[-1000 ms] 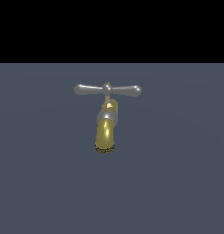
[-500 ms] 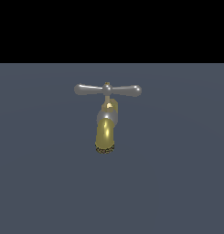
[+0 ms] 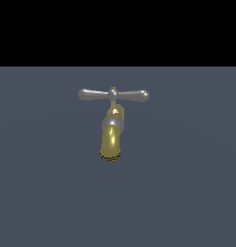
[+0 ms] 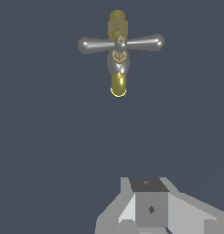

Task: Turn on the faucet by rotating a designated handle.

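The faucet (image 3: pixel 111 140) stands on the dark grey floor, its brass-gold spout curving toward the camera with a dark mesh mouth and a silver collar. The handle (image 3: pixel 113 94), a shiny grey cross-bar with two bulbous ends, lies level across its top. In the wrist view the faucet (image 4: pixel 118 77) and the handle (image 4: pixel 120 43) are seen from above. Part of my gripper (image 4: pixel 150 203) shows as a grey-white block, well apart from the faucet. Its fingertips are not clear. The gripper is out of the exterior view.
A flat dark grey floor (image 3: pixel 187 193) surrounds the faucet, with a black background behind it. No other objects show.
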